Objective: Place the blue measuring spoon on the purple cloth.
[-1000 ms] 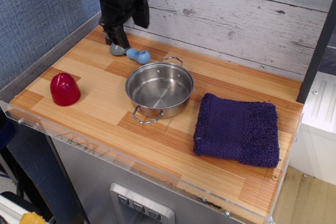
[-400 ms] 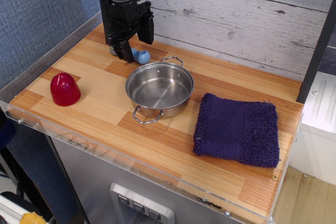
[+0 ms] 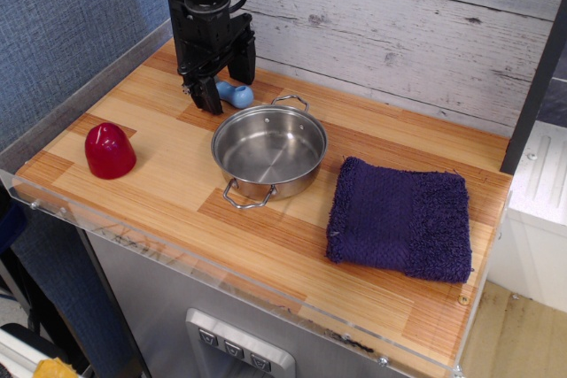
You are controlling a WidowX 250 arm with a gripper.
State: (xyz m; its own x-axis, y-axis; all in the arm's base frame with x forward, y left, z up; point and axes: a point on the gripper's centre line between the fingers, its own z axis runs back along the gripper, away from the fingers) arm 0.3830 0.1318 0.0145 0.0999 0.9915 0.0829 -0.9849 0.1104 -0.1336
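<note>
A: Count for me, quick.

B: 1 pincer (image 3: 223, 86), mine, black, hanging down over the back-left part of the tabletop (image 3: 177, 183). 1 blue measuring spoon (image 3: 235, 93), 1 steel pot (image 3: 268, 147), 1 red dome (image 3: 110, 150), 1 purple cloth (image 3: 400, 219). That's all on the wood.

A: Pincer state?

B: Fingers spread apart, one dark finger (image 3: 207, 93) low at the spoon's left side, the other up nearer the wall. Spoon sits betw. them on the wood. Can't tell if either finger touches it. Nothing gripped as far as I can see.

A: Spoon details?

B: Light-blue chunky plastic, rounded end poking out to the right of my low finger. Rest is hidden behind me, so bowl not visible. It lies flat on the tabletop, not lifted.

A: Other stuff rel. to the pincer?

B: Pot just in front and a bit right of me: round, shiny steel, shallow, 2 loop handles, nothing inside. Its far handle is near the spoon. Dome well off to my front-left, glossy red, smooth. Cloth far to my front-right, past the pot: dark purple knit, roughly square, fuzzy fringe on its right side, lying flat. Well apart from the spoon.

A: Tabletop?

B: Wood-plank pattern, light and orange strips, clear edge strip at front.
</note>
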